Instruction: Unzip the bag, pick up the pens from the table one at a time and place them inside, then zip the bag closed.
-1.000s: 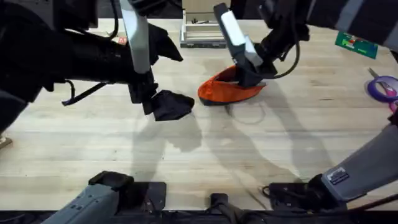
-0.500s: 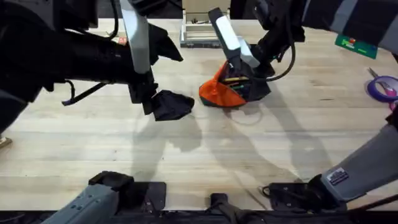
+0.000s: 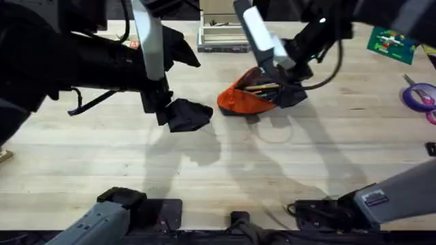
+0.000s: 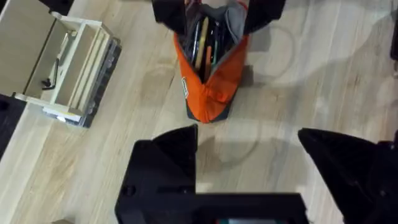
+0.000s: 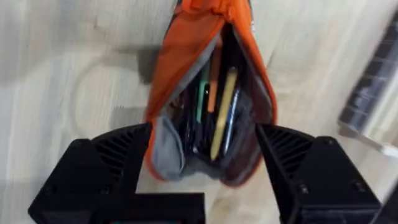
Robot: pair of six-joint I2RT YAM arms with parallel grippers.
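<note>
The orange bag [image 3: 240, 99] lies on the table [image 3: 204, 170] behind the centre, its zipper mouth gaping. Several pens [image 3: 262, 87] lie inside it; the right wrist view shows a yellow pen [image 5: 224, 115] among darker ones in the bag [image 5: 186, 68]. My right gripper [image 3: 286, 88] is at the bag's right end, and in its own view it [image 5: 205, 171] is open with one finger on each side of the bag's open end. My left gripper [image 3: 185, 114] hovers left of the bag, open [image 4: 249, 162] and holding nothing, with the bag [image 4: 211, 87] just beyond it.
A pale wooden box [image 3: 221, 34] stands at the back, close behind the bag, also seen as the box [image 4: 68, 68] in the left wrist view. A purple tape ring [image 3: 419, 95] and a green card [image 3: 390, 47] lie at the far right.
The bag went from lying nearly shut to lying with its mouth wide open. My right gripper shifted slightly right. The left arm stayed still.
</note>
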